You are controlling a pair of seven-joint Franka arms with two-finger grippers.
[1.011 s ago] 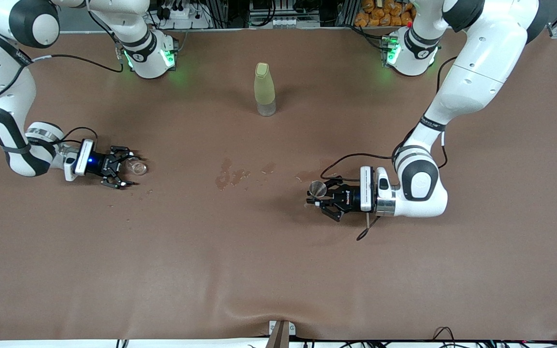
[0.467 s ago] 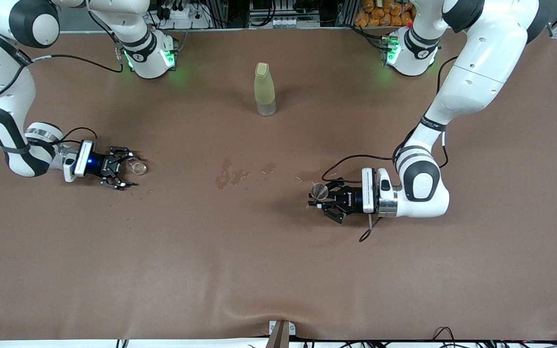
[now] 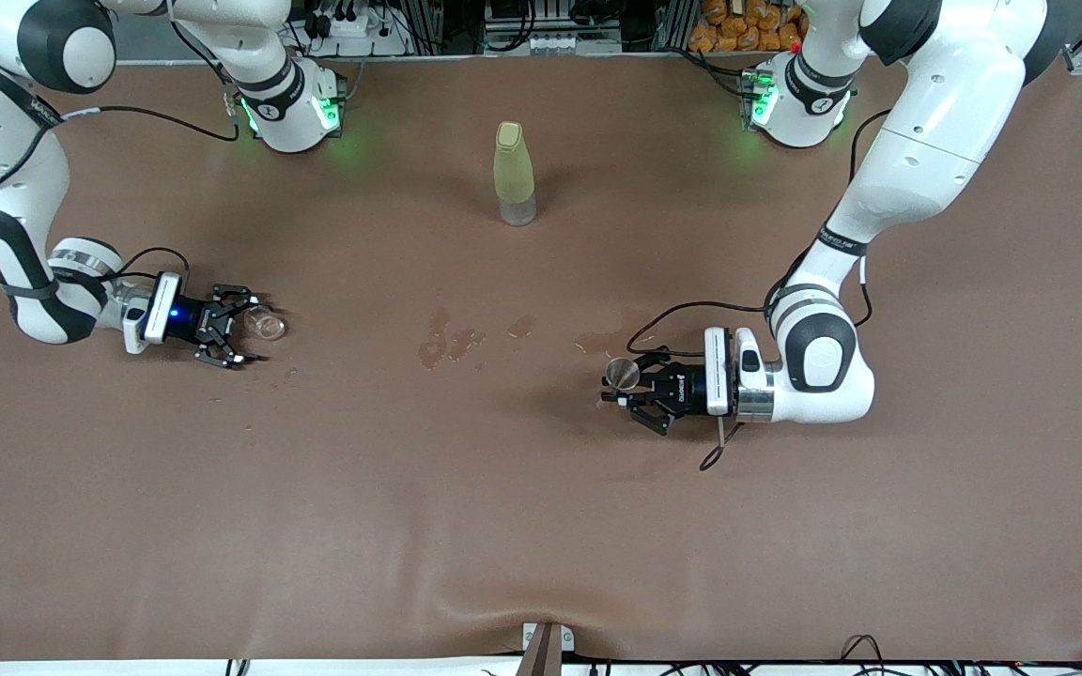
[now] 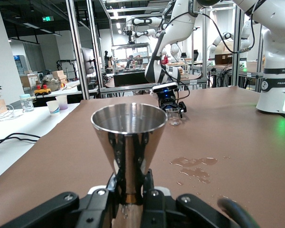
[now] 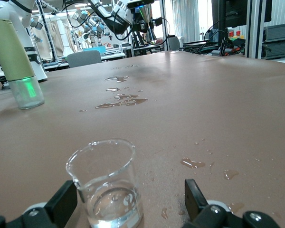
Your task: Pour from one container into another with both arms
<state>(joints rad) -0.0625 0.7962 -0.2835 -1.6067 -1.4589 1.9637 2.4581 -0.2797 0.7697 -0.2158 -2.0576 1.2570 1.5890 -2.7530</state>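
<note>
Front view: left gripper [image 3: 618,385] well above the desk [image 3: 541,526] toward the left arm's end, clamped tight on the thin stem of the grey stemmed cup [image 3: 622,373], mouth up. Right gripper [image 3: 250,330] down at the right arm's end, fingers spread wide around the clear beaker [image 3: 269,325], which stands on the desk between them, ungripped. Yellow-green bottle [image 3: 514,174] upright at 12 o'clock from the spilled puddles [image 3: 452,340] mid-desk, well apart from both grippers.

Left wrist view: cup [image 4: 128,142] upright and level, stem pinched between the fingertips [image 4: 151,194], no liquid visible near the brim. Beaker [image 4: 174,116] far off between the other arm's fingers.

Right wrist view: beaker [image 5: 106,183] standing between two open fingers [image 5: 194,199], neither touching the glass; a little clear liquid in the bottom; droplets [image 5: 192,163] on the desk beside it.

Handling, as judgement: both vessels tiny, light, rigid. Metal stem smooth and narrow, likely to swivel in the pinch when tipped. Beaker thin glass, probably wet and slippery, breakable; best taken across the mid-wall, below the lip, with gentle squeeze
</note>
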